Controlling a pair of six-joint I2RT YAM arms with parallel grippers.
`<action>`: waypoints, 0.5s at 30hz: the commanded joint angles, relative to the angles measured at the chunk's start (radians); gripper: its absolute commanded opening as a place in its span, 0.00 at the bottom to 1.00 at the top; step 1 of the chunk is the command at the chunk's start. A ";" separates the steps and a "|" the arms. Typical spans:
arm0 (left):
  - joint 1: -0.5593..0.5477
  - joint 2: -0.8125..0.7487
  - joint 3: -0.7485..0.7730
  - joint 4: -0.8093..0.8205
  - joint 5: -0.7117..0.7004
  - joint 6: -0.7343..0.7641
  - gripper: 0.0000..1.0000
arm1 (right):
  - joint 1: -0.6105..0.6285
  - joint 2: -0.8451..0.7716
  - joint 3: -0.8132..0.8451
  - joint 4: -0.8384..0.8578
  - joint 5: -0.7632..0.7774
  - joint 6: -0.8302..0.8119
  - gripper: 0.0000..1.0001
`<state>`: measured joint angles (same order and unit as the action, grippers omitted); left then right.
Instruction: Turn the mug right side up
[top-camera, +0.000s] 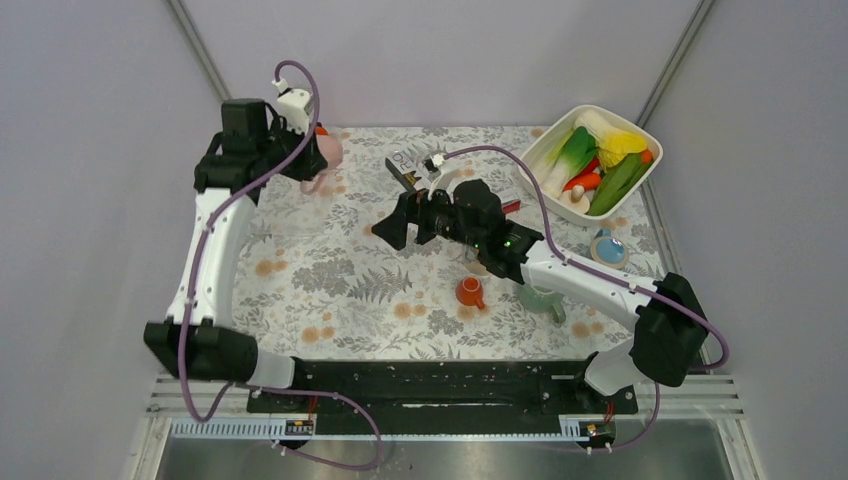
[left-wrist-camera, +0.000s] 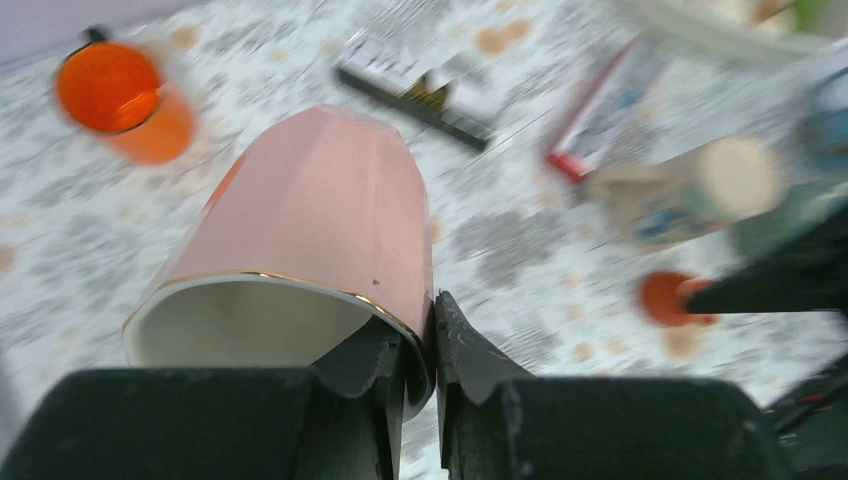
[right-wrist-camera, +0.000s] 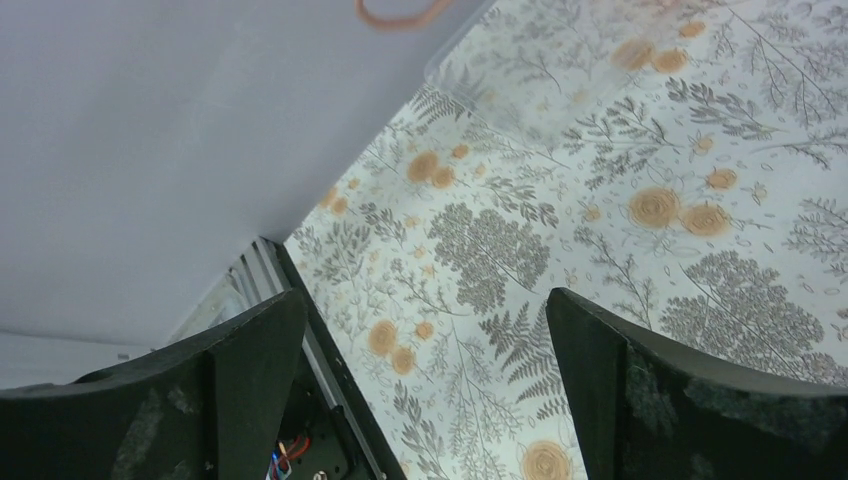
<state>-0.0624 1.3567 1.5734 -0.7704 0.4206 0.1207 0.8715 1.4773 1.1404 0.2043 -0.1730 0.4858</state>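
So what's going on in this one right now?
The left gripper pinches the pink mug by its gold-edged rim, one finger inside and one outside, at the far left of the floral table. The mug's mouth faces the wrist camera and the background is motion-blurred, so it is probably being turned and is not yet set upright. The right gripper hangs open over the cloth near the middle, holding nothing.

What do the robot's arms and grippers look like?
Both arms have white links with black joint housings: left arm, right arm. A purple cable runs along each. A green light glows on the right forearm. The left gripper and right gripper have black, scuffed fingers.
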 joint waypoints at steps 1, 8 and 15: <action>0.106 0.229 0.236 -0.074 -0.219 0.308 0.00 | -0.005 0.009 0.010 -0.065 0.009 -0.087 0.99; 0.158 0.691 0.652 -0.210 -0.432 0.486 0.00 | -0.005 0.007 -0.006 -0.100 0.005 -0.171 0.99; 0.172 0.921 0.810 -0.205 -0.516 0.654 0.00 | -0.006 0.020 -0.007 -0.128 0.013 -0.238 0.99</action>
<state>0.1097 2.2761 2.2841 -1.0069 0.0067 0.6170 0.8711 1.4879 1.1324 0.0807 -0.1734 0.3130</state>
